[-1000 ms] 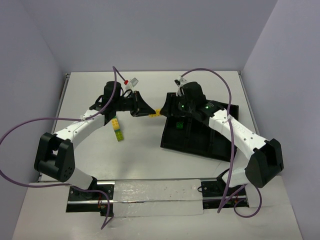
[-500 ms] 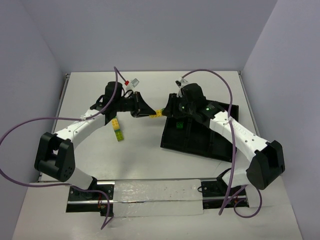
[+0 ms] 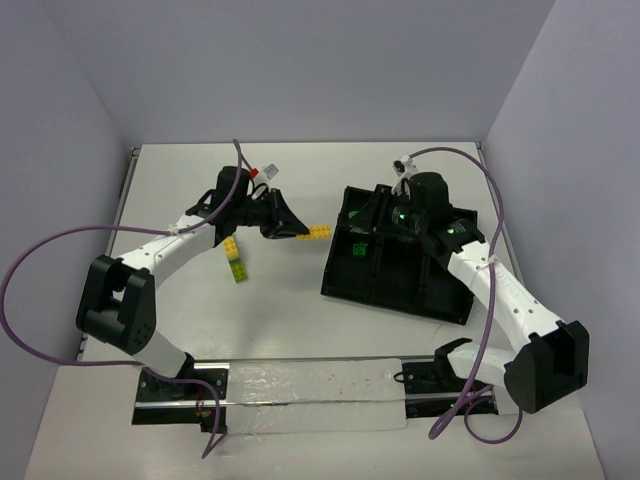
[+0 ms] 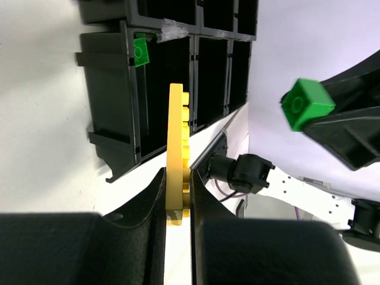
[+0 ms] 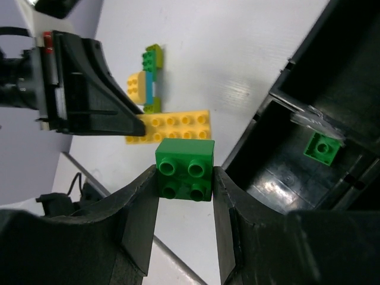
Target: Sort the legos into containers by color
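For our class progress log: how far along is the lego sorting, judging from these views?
Done: one small green lego lies in a tray compartment. In hand: right fingers grip a green brick; left fingers grip a yellow plate. Left: the mixed stack on the table.

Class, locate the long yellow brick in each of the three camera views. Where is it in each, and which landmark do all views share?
Top external: centre, yellow brick poking from the left claw toward the black tray.
Left wrist: centre, edge-on between the fingers.
Right wrist: left of centre, studs showing, behind the held green brick.
Shared landmark: the loose green brick lying in a tray compartment.
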